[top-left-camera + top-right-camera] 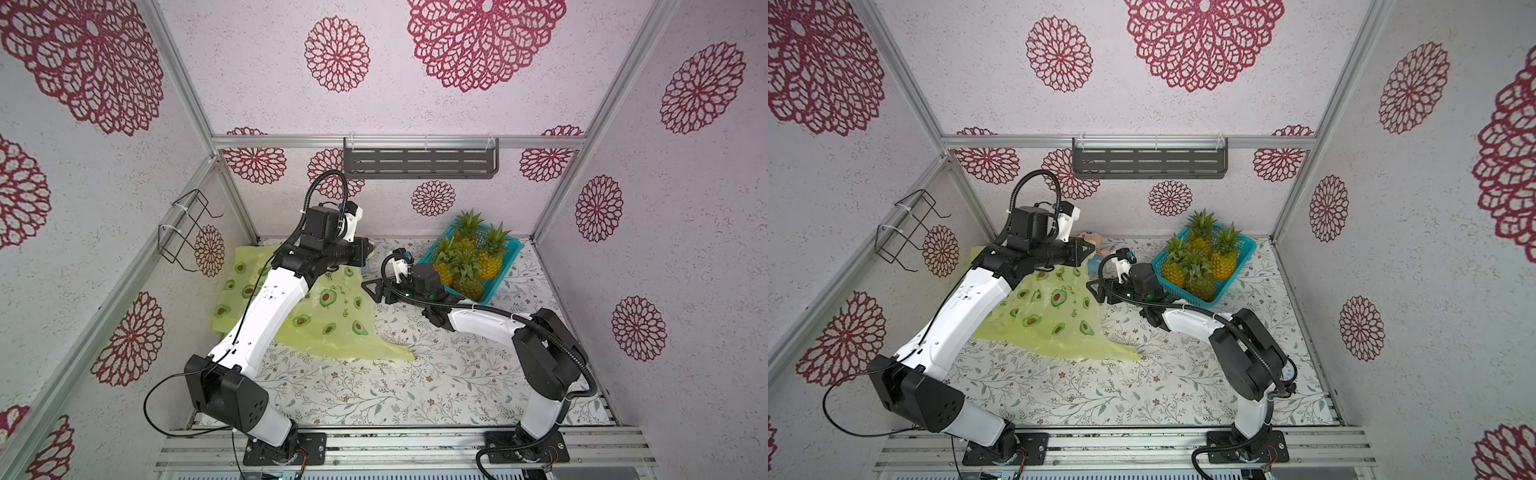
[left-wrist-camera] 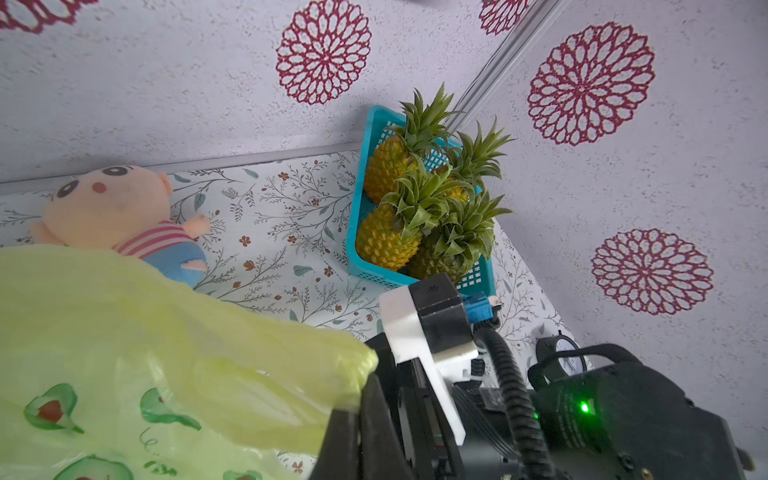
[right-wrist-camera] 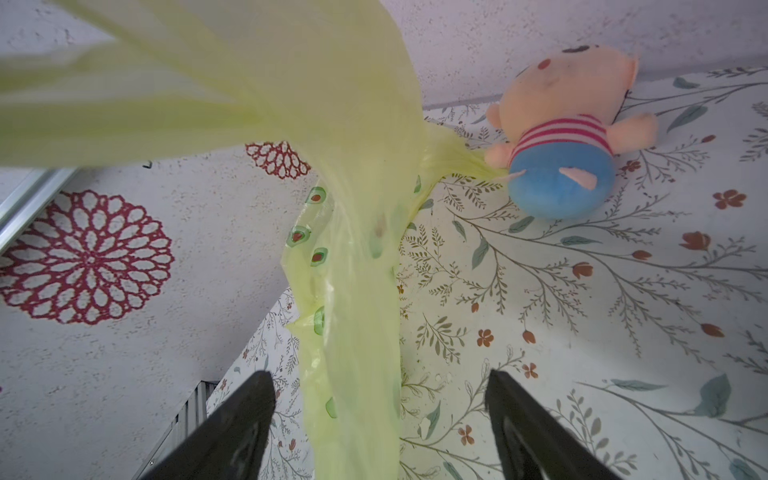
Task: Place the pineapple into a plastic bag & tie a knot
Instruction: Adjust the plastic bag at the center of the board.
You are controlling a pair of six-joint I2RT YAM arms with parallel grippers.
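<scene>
A yellow-green plastic bag (image 1: 328,320) (image 1: 1054,316) printed with avocados lies on the table's left half, with one edge pulled up. My left gripper (image 1: 370,249) (image 2: 362,399) is shut on that raised edge of the bag (image 2: 187,353). My right gripper (image 1: 369,291) (image 3: 380,374) is open just right of the bag, well above the table. A hanging strip of bag (image 3: 353,332) runs between its fingers, apart from both. Several pineapples (image 1: 467,266) (image 1: 1200,266) (image 2: 390,241) stand in a teal basket (image 1: 512,250) (image 2: 356,216) at the back right.
A plush pig toy (image 2: 112,208) (image 3: 557,137) (image 1: 1097,246) lies by the back wall, next to the bag's raised edge. A dark slotted shelf (image 1: 419,162) hangs on the back wall. A wire holder (image 1: 187,232) hangs on the left wall.
</scene>
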